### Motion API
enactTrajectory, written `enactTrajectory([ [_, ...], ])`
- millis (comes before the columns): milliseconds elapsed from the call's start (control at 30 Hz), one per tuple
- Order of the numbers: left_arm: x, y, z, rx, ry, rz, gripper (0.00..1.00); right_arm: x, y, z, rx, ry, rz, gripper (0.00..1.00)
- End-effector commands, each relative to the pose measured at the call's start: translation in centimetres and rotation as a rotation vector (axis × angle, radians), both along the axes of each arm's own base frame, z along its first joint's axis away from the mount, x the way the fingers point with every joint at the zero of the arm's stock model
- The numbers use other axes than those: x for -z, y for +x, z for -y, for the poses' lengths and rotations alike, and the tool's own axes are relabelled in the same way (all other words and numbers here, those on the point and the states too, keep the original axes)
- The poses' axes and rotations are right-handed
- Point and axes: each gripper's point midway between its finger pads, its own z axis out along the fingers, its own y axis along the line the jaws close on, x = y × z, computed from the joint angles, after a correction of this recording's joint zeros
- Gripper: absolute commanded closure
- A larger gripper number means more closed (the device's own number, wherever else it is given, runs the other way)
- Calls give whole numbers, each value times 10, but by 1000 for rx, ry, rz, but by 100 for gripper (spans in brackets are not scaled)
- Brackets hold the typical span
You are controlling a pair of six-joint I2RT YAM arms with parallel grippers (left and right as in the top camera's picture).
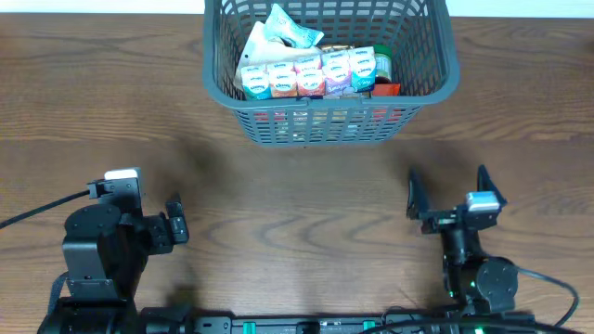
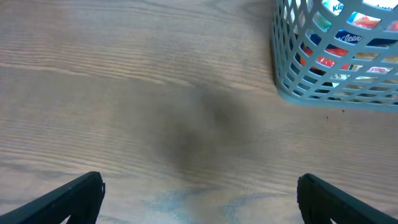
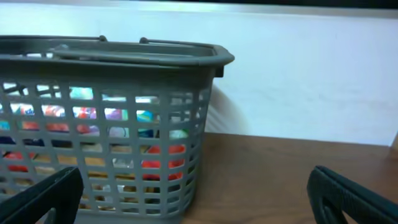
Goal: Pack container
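Wood table, container far ahead of left gripper and right gripper, both released

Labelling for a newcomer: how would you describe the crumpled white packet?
Find the grey basket far across the table. Inside stands a row of colourful packets. The white packet lies tilted behind the row's left end, crumpled, not upright.

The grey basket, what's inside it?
A row of small colourful packets stands along the near wall of the basket, with a crumpled white packet leaning behind them. Whatever lies under the packets is covered.
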Motion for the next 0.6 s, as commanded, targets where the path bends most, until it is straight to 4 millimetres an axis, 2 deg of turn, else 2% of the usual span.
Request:
enactTrajectory([
  [0, 0, 0, 0, -5, 1, 1, 2, 7, -4, -3, -12, -33, 30, 1],
  [233, 0, 0, 0, -5, 1, 1, 2, 26, -5, -3, -11, -43, -14, 1],
  [400, 0, 0, 0, -5, 1, 1, 2, 64, -5, -6, -31, -20, -171, 1],
  [567, 0, 0, 0, -5, 1, 1, 2, 63, -5, -6, -32, -24, -168, 1],
])
